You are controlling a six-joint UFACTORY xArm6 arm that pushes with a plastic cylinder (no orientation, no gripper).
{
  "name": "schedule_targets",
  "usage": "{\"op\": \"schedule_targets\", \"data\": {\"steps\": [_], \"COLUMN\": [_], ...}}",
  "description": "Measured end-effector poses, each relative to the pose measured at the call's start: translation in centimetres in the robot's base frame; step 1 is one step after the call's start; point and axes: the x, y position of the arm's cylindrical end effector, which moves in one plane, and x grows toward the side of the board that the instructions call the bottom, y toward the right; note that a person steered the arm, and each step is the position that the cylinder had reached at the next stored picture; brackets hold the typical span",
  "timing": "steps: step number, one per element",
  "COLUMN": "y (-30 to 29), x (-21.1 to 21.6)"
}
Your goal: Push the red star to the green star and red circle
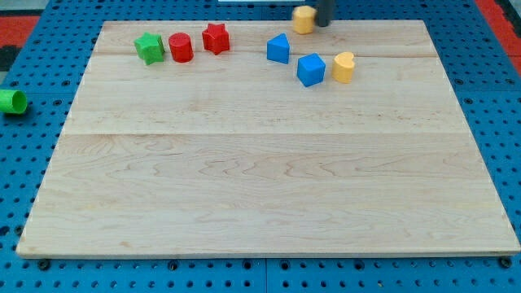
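Note:
The red star (216, 37) lies near the board's top edge, left of centre. The red circle (181, 47) sits just to its left, with a small gap. The green star (150, 47) is next to the red circle on its left side. My rod enters at the view's top; my tip (323, 24) is at the board's top edge, right beside a yellow block (303, 18), far to the right of the red star.
Two blue blocks (278, 48) (310, 70) and a yellow heart-like block (343, 67) lie right of centre near the top. A green cylinder (11, 102) lies off the wooden board (269, 187) on the blue pegboard at the view's left.

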Motion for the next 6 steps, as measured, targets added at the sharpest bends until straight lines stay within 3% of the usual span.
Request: {"op": "schedule_targets", "data": {"steps": [1, 2, 5, 6], "y": [-4.7, -5.3, -1.7, -10.7], "x": [4.8, 6.0, 5.4, 5.9]}}
